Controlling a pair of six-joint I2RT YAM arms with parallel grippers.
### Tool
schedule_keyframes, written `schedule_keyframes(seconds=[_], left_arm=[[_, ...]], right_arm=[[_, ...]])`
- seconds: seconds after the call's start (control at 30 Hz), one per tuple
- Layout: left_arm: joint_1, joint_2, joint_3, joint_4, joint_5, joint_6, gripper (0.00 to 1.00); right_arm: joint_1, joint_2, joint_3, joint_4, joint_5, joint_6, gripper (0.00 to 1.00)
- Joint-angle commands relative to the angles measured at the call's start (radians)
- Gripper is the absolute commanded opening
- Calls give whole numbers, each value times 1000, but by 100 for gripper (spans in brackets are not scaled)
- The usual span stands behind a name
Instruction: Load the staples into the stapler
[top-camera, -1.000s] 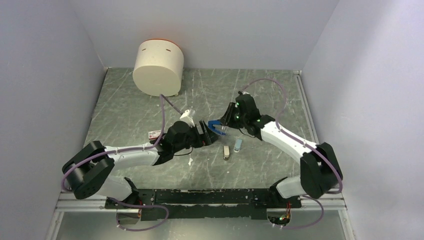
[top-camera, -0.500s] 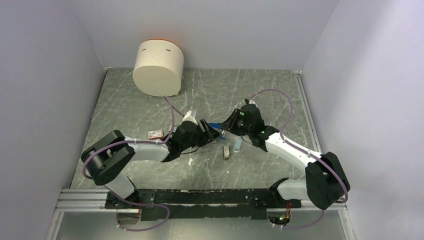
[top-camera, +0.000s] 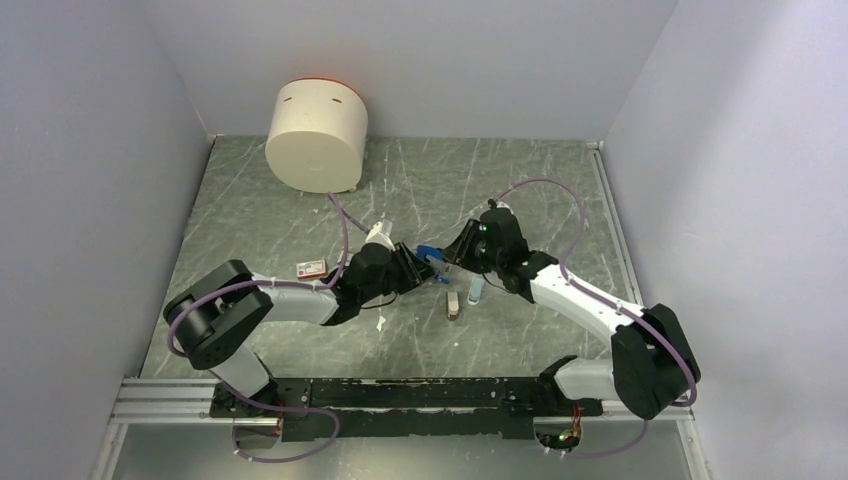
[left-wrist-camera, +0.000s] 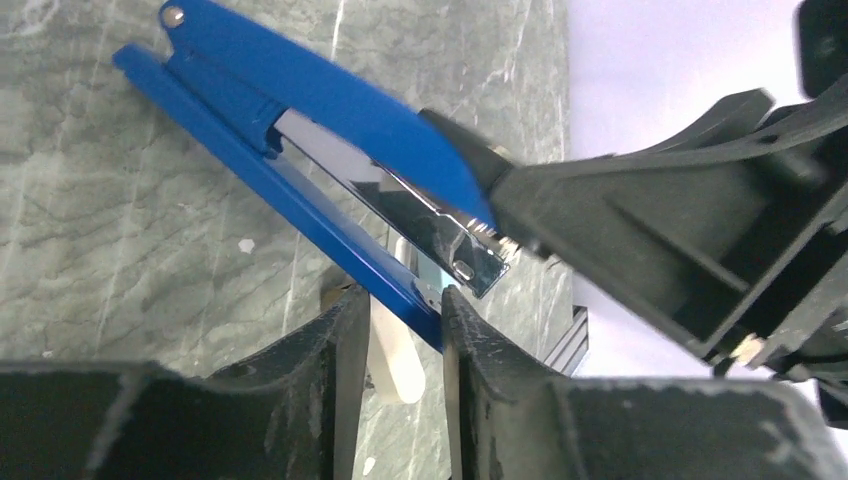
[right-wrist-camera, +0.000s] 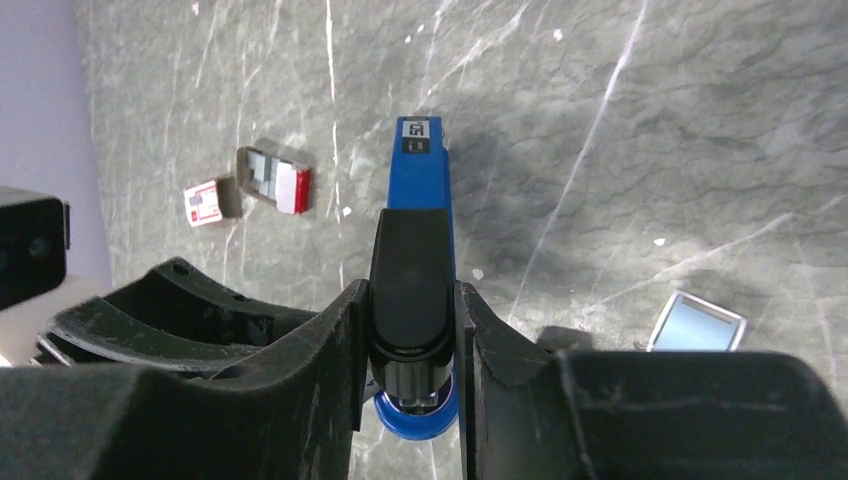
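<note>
Overhead and close wrist views share the stapler (top-camera: 428, 251).

One stapler (top-camera: 429, 251), one staples box (top-camera: 312, 267), two oblong pieces (top-camera: 453, 304)

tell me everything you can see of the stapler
The stapler is slim, bright blue plastic with a shiny silver channel. It is hinged open, the base splayed from the top, seemingly raised off the table. The right gripper clamps the top arm; the left gripper straddles the base's free end, grip unclear.
</note>
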Motion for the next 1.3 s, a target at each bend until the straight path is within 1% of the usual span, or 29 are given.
schedule_keyframes(seconds=[0.0, 0.13, 0.27, 0.37, 0.5, 0.53, 0.63, 0.7, 0.83, 1.07, 1.27], left_arm=[[-4, 40, -27, -45, 69, 85, 32], [-5, 68, -5, -49, 115, 112, 28], [-4, 81, 20, -59, 137, 125, 31], [-4, 87, 36, -66, 150, 138, 30], [-5, 101, 31, -69, 159, 166, 24], [-5, 107, 24, -59, 171, 180, 19], [-5, 116, 6, -25, 196, 193, 11], [-4, 117, 11, -43, 199, 216, 6], [-4, 118, 33, -127, 212, 278, 5], [-5, 134, 3, -138, 232, 332, 5], [-5, 160, -5, -140, 235, 359, 5]], right_arm=[[-6, -22, 91, 42, 29, -6, 23], [-6, -13, 110, 10, 29, -17, 22], [-6, -10, 102, 24, 23, -22, 22], [-6, 4, 113, 17, 17, -38, 22], [-6, 15, 145, -18, 11, -65, 22], [-6, 20, 159, -31, 11, -70, 22], [-6, 28, 185, -52, 12, -76, 22], [-5, 35, 196, -61, 11, -76, 22], [-6, 61, 223, -67, 19, -97, 22], [-5, 159, 332, -67, 76, -208, 24], [-6, 262, 451, -110, 111, -302, 27]])
